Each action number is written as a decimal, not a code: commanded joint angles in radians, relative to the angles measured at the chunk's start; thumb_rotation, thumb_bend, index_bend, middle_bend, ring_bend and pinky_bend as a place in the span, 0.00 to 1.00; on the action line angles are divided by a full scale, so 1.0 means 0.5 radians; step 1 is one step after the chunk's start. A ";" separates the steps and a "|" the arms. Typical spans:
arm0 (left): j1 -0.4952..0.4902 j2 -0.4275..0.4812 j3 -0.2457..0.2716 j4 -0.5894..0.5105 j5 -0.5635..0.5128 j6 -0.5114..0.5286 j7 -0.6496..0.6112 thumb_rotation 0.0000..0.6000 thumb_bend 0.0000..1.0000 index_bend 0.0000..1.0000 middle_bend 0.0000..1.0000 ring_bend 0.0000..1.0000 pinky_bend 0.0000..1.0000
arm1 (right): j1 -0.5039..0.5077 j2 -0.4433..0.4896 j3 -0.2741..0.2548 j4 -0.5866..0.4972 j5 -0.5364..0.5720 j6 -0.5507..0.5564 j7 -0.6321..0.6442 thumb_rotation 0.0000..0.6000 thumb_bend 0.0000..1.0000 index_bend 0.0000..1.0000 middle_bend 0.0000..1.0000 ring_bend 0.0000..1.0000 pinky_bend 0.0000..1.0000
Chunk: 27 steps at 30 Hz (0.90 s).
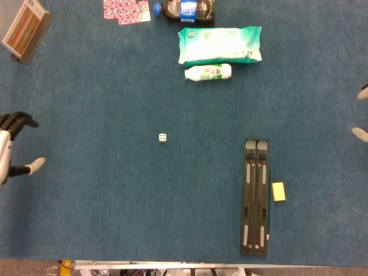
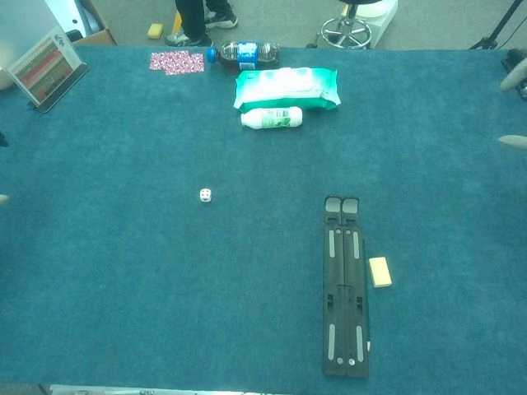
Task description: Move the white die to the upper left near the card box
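1. The small white die with dark pips point(image 1: 163, 137) sits alone near the middle of the blue carpeted tabletop point(image 1: 103, 207), nothing touching it.
2. The red-and-white patterned card box point(image 1: 126, 10) lies flat at the far edge, up and to the left of the die and well apart from it, with open carpet between the two.
3. Just right of the card box lies a dark plastic bottle with a blue label and cap point(image 1: 184, 10); nearer the die are a green pack of wet wipes point(image 1: 219, 45) and a small white bottle on its side point(image 1: 208, 72).
4. A long black folding stand point(image 1: 255, 196) lies to the die's right, a yellow eraser-like block point(image 1: 278, 191) just beside it.
5. A slanted colour-striped display card point(image 1: 25, 29) stands at the far left corner.
6. The left robot hand point(image 1: 12, 150) enters at the left edge, fingers spread and holding nothing.
7. Only the fingertips of the right robot hand point(image 1: 362, 115) show at the right edge, apart from one another and holding nothing.
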 commanded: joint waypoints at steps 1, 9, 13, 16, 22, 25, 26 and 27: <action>-0.035 -0.033 -0.002 -0.014 0.033 -0.025 0.028 1.00 0.02 0.35 0.27 0.25 0.46 | 0.033 0.012 -0.003 -0.021 -0.019 -0.041 -0.010 1.00 0.00 0.43 0.37 0.29 0.48; -0.165 -0.155 -0.004 -0.019 0.072 -0.168 0.079 1.00 0.02 0.35 0.19 0.18 0.38 | 0.116 0.048 0.011 -0.103 0.010 -0.140 -0.064 1.00 0.00 0.43 0.37 0.29 0.48; -0.263 -0.222 -0.013 0.010 0.076 -0.294 0.075 1.00 0.02 0.35 0.11 0.08 0.29 | 0.147 0.040 0.017 -0.114 0.026 -0.164 -0.100 1.00 0.00 0.43 0.37 0.29 0.48; -0.339 -0.281 -0.014 0.045 0.082 -0.392 0.059 1.00 0.02 0.35 0.07 0.02 0.21 | 0.154 0.036 0.012 -0.122 0.033 -0.163 -0.122 1.00 0.00 0.43 0.37 0.29 0.48; -0.488 -0.386 -0.012 0.113 0.077 -0.588 0.026 1.00 0.03 0.35 0.05 0.00 0.19 | 0.158 0.035 0.009 -0.108 0.061 -0.157 -0.130 1.00 0.00 0.43 0.37 0.29 0.48; -0.561 -0.439 -0.016 0.156 0.068 -0.676 0.008 1.00 0.03 0.35 0.05 0.00 0.19 | 0.161 0.035 0.005 -0.095 0.069 -0.159 -0.118 1.00 0.00 0.43 0.37 0.29 0.48; -0.580 -0.453 -0.020 0.169 0.064 -0.696 0.001 1.00 0.04 0.35 0.05 0.00 0.19 | 0.162 0.036 0.004 -0.092 0.071 -0.159 -0.115 1.00 0.00 0.43 0.37 0.29 0.48; -0.598 -0.466 -0.023 0.183 0.060 -0.713 -0.006 1.00 0.04 0.35 0.04 0.00 0.19 | 0.161 0.036 0.001 -0.092 0.070 -0.158 -0.111 1.00 0.00 0.43 0.37 0.29 0.48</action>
